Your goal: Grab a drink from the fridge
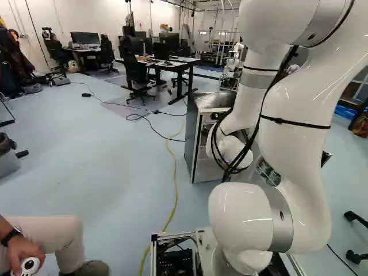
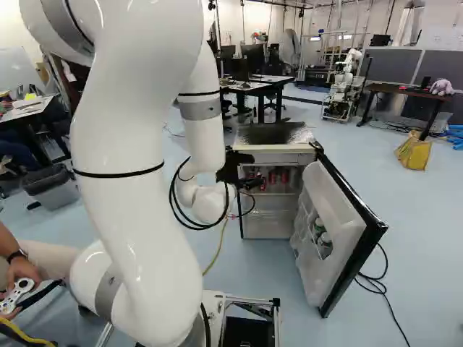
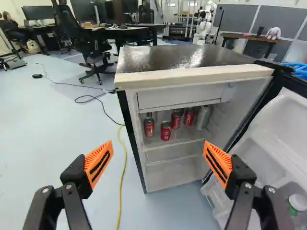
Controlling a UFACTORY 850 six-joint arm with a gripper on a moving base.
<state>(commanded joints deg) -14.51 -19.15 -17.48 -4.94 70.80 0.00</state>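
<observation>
I see little fridge (image 3: 192, 75), door (image 2: 333, 210) wide open. My gripper (image 2: 252, 170) faces it, two fingers (image 3: 98, 163) spread far apart, holding nothing. Red soda cans (image 3: 166, 131) stand inside fridge, ahead of my fingers.

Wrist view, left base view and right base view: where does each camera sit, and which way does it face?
Wrist view: on the wrist, looking along the open gripper toward the open fridge; both fingers show.
Left base view: behind the arm, to its left, looking ahead and slightly down; the arm partly hides the fridge.
Right base view: behind the arm, to its right, same direction; arm and gripper show.
Shared: all three show the fridge; wrist and right base views share its door and red cans.
</observation>
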